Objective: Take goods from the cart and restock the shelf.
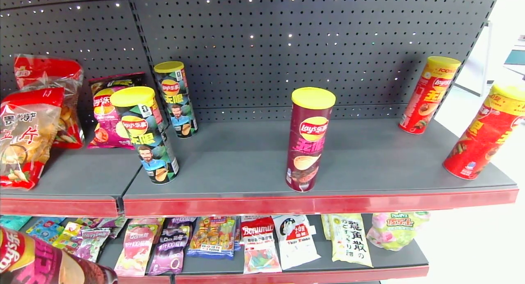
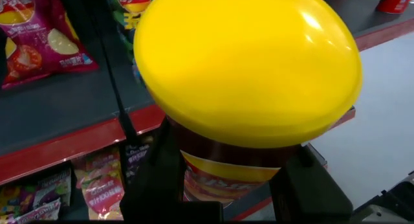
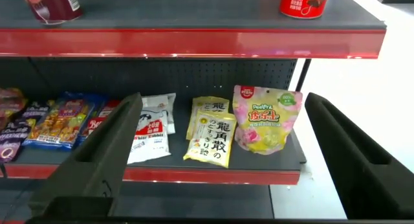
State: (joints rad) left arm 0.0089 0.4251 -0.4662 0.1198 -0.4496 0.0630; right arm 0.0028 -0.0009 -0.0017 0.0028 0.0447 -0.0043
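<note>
My left gripper [image 2: 226, 195] is shut on a maroon chip can [image 2: 246, 75] with a yellow lid, its dark fingers [image 2: 155, 185] on either side of the can's body. The same can [image 1: 41, 263] shows at the lower left corner of the head view, in front of the lower shelf. A matching maroon can [image 1: 308, 140] stands upright near the front edge of the grey upper shelf [image 1: 369, 161]. My right gripper [image 3: 223, 166] is open with nothing in it, facing the lower shelf [image 3: 213, 175] below the upper shelf's red front lip.
On the upper shelf, two dark green cans [image 1: 145, 136] stand at the left and two red cans [image 1: 484, 132] at the right. Snack bags [image 1: 28, 132] fill its far left. Small candy and snack packs [image 1: 258, 243] lie along the lower shelf.
</note>
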